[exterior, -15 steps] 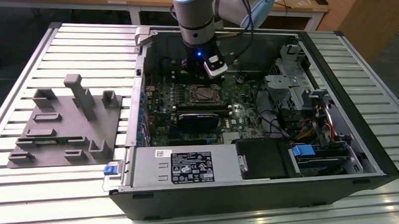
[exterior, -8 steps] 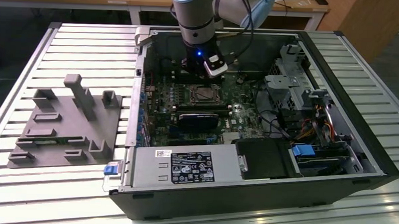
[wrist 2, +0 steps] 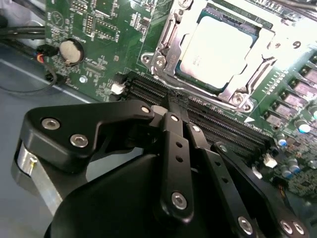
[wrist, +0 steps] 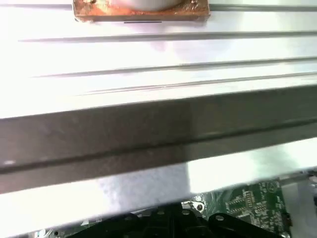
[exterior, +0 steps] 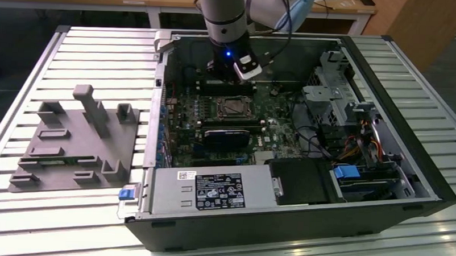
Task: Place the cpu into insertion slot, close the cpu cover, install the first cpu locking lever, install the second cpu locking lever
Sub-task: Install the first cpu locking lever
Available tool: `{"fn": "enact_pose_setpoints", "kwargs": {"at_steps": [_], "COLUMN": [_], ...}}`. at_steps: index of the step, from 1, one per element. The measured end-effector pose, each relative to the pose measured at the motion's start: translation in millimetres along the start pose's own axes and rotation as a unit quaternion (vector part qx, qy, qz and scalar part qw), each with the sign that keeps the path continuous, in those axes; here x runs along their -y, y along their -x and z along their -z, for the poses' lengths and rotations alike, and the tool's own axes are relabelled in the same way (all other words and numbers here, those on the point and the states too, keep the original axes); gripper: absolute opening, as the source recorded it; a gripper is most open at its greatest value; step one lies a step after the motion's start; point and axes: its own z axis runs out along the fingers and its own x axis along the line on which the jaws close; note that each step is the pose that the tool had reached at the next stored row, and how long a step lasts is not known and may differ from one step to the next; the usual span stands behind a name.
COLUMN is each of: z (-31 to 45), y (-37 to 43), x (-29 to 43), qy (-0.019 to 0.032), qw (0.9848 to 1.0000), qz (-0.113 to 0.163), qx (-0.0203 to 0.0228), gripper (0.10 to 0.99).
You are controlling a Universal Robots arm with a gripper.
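Hanging inside the open computer case, the claw has its fingers pressed together on nothing, their tips just above the long black memory slots. Beside those slots, the cpu lies flat in the insertion slot on the green board, with the cpu cover around it.
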Motion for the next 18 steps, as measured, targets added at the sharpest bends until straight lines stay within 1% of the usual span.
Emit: {"fn": "enact_pose_setpoints", "kwargs": {"at_steps": [2,4,10,11,12,13,14,15,16,18], "z": [4.1,6.7,6.9,6.9,6.8,6.4,6.1,5.8,5.4,5.1], "y": [0.9,1.4,1.5,1.5,1.8,2.2,2.6,2.9,3.2,3.3], "x": [-0.7,-1.2,-1.2,-1.2,-1.2,-1.3,-1.3,-1.3,-1.3,-1.3], "qy": [-0.0002,-0.0010,-0.0012,-0.0012,-0.0020,-0.0035,-0.0055,-0.0083,-0.0129,-0.0219], "qw": [1.0000,1.0000,1.0000,1.0000,1.0000,0.9999,0.9999,0.9998,0.9998,0.9996], "qz": [0.000,0.000,0.000,0.000,0.000,-0.001,-0.001,-0.001,-0.001,0.001], "qx": [0.0000,0.0001,0.0002,-0.0006,-0.0045,-0.0108,-0.0149,-0.0169,-0.0182,-0.0182], "gripper": [0.102,0.102,0.102,0.102,0.102,0.102,0.102,0.102,0.102,0.102]}}
